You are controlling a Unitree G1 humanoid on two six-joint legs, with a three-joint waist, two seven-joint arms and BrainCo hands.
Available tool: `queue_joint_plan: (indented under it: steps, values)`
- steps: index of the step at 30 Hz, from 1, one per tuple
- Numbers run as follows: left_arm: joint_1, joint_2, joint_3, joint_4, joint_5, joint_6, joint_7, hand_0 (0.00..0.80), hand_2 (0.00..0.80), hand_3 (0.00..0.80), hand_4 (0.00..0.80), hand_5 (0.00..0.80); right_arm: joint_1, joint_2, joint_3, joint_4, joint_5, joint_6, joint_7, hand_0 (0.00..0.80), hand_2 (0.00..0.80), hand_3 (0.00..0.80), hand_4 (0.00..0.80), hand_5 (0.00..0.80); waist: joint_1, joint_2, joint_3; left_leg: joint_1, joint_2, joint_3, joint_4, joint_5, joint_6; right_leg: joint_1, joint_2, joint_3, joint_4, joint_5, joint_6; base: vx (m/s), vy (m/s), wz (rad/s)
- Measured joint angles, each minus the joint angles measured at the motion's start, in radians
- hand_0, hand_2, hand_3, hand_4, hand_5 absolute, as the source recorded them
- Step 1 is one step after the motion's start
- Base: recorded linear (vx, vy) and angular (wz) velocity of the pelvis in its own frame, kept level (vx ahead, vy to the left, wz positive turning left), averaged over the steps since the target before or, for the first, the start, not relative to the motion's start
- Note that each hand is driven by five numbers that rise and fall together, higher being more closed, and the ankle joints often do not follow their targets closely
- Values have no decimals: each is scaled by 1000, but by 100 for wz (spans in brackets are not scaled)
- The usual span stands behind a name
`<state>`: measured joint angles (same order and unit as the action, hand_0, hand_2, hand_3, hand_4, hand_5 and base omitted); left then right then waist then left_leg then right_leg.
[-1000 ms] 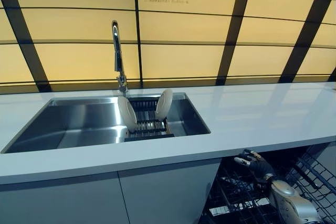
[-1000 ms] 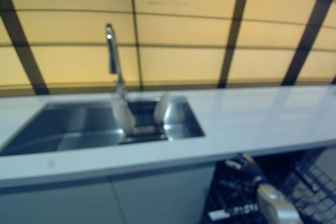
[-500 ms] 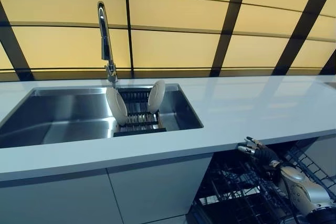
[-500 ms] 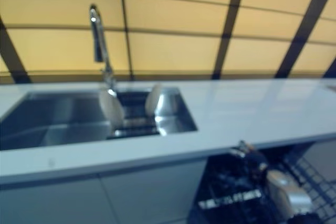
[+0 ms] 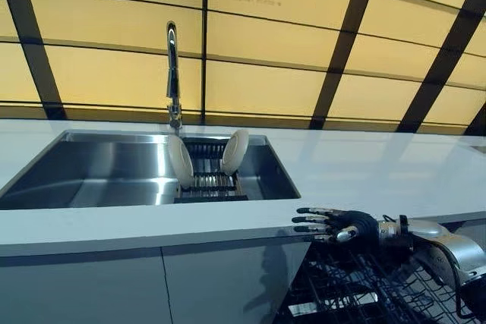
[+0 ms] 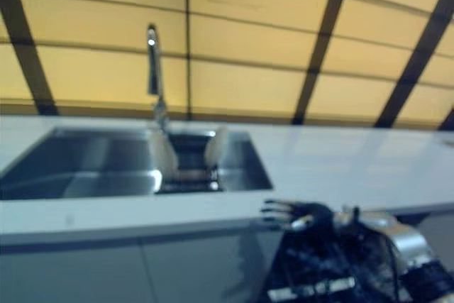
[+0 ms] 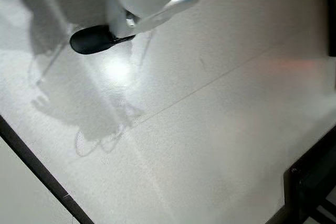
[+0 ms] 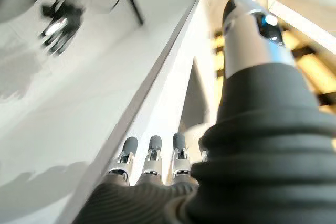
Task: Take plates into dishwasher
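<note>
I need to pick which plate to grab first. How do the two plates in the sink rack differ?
The left plate stands at the rack's left edge, beside the open basin, and leans left. The right plate stands at the rack's right side, further back, and leans right. The left plate shows slightly larger, being nearer the camera. Both are white, round, on edge in the rack and untouched; the right hand is open, out by the counter's front edge.
</note>
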<state>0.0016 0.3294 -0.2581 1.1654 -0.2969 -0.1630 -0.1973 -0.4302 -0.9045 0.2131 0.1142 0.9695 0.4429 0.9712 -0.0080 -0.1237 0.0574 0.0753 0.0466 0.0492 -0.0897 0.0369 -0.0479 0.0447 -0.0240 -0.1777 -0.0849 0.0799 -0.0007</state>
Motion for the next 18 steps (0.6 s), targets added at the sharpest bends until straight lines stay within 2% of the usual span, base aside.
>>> queue_joint_plan:
  steps: [2,3,6,10,12,18]
  values:
    - [1,2,-6,-1,0,0,-7,0,0,0,0,0,-52,50,-2,-5,135,5,-29,0,0,0,0,0,-1,3,-15,0,0,0,0,0,0,0,0,0,0,0,0,0,0,0]
    - [0,2,-7,-2,1,0,-9,0,0,0,0,0,-81,78,-3,-10,214,7,-79,0,0,0,0,0,0,6,-22,0,0,-1,0,0,0,0,0,0,0,0,0,0,0,0]
    - [0,1,-21,-3,2,1,-15,0,0,0,0,0,-129,123,-15,17,290,2,-234,0,0,0,0,0,6,12,-36,1,-1,-3,0,0,0,3,-1,-3,0,0,0,6,5,2]
    - [2,0,-33,1,0,0,-14,0,0,0,0,0,-166,122,-19,108,275,-33,-388,0,0,0,0,0,24,14,-38,1,-2,-5,0,1,2,5,-3,-6,0,-1,0,45,20,4]
    - [2,-4,-39,8,-1,0,-13,0,0,0,0,0,-190,109,-26,174,223,-79,-469,0,0,0,0,0,24,15,-38,1,-3,-7,0,2,2,5,-4,-7,0,-1,0,36,8,2]
    - [5,-21,-42,21,-15,-3,-4,0,0,0,0,0,-277,45,-41,295,31,-172,-615,0,0,0,0,0,22,30,-37,0,-4,-11,0,1,3,6,-5,-10,-1,-2,1,67,7,2]
